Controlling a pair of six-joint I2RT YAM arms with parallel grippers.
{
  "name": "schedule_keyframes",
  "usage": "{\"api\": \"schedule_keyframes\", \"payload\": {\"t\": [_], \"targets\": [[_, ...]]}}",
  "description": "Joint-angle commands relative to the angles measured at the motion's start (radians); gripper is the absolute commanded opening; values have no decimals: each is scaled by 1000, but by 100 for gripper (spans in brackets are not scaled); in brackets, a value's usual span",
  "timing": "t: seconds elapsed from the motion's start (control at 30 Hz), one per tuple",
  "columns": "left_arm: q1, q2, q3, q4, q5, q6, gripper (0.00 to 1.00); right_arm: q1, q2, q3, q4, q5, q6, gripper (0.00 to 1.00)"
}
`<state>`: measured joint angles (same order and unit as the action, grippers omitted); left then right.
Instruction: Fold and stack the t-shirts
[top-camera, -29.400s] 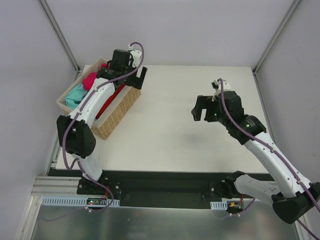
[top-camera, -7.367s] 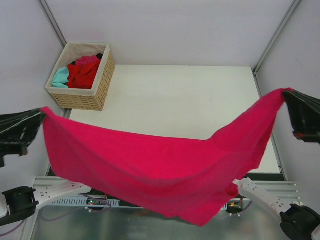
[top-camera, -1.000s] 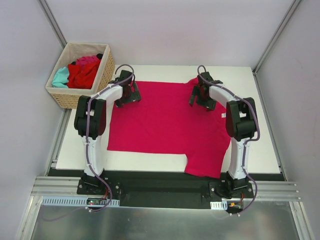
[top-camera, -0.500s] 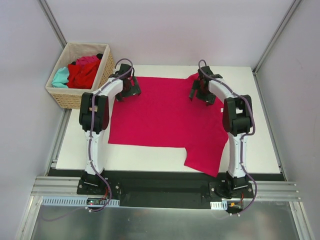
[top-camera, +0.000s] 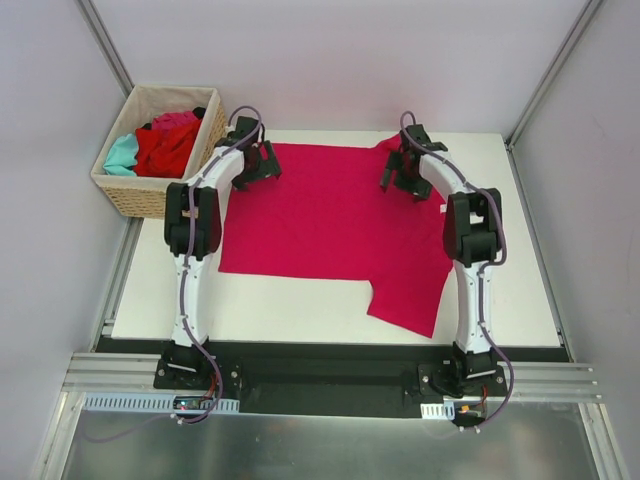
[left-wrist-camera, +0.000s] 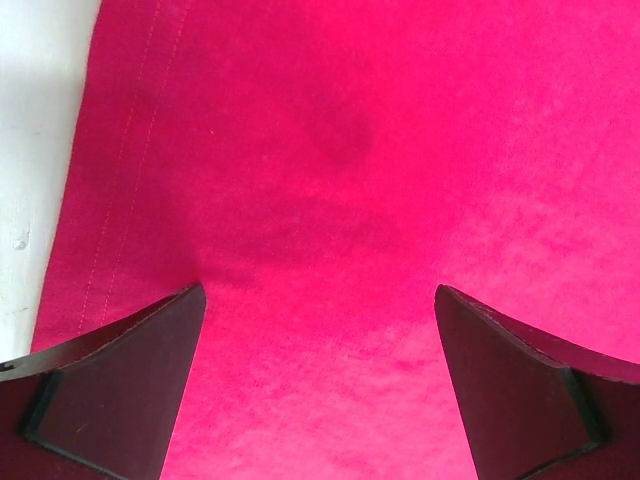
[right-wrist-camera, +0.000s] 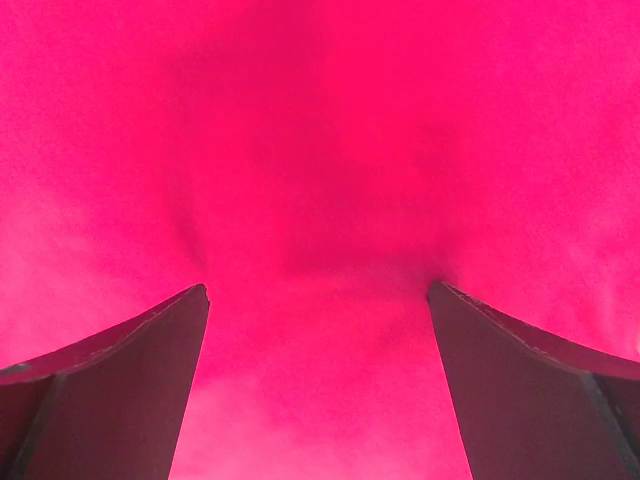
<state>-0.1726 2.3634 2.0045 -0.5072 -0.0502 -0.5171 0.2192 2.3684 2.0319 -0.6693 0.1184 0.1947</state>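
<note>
A magenta-pink t-shirt (top-camera: 330, 225) lies spread flat on the table, one sleeve reaching toward the near edge at the right. My left gripper (top-camera: 256, 166) is open over its far left corner, and in the left wrist view (left-wrist-camera: 318, 300) the cloth fills the gap between the fingers, its stitched hem at the left. My right gripper (top-camera: 403, 170) is open over its far right corner, and the right wrist view (right-wrist-camera: 318, 295) shows only pink cloth between the fingers. Red, pink and teal t-shirts (top-camera: 165, 145) lie bunched in the basket.
The tan wicker basket (top-camera: 193, 185) stands at the table's far left corner, close to my left arm. The white table (top-camera: 500, 200) shows bare to the right of the shirt and along the near edge. Grey walls and frame posts enclose the table.
Over the last second both grippers have moved away from me toward the table's far edge, and the shirt has been drawn that way with them and lies flatter. Earlier it hung stretched between the raised grippers.
</note>
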Motion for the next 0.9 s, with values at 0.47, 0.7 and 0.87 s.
{"api": "schedule_keyframes", "payload": {"t": [0.47,0.7,0.87], "targets": [[-113,-1083,-879,54,116,-67,99,158,-1273,-996,59,121,-51,97],[-90,-1297,-1208,145,96,-113,99,157,-1610,-1213,-44,24,-9,96],[-27,-1363,-1385,223,93,-184,99,157,-1703,-1237,-113,23,-20,96]]}}
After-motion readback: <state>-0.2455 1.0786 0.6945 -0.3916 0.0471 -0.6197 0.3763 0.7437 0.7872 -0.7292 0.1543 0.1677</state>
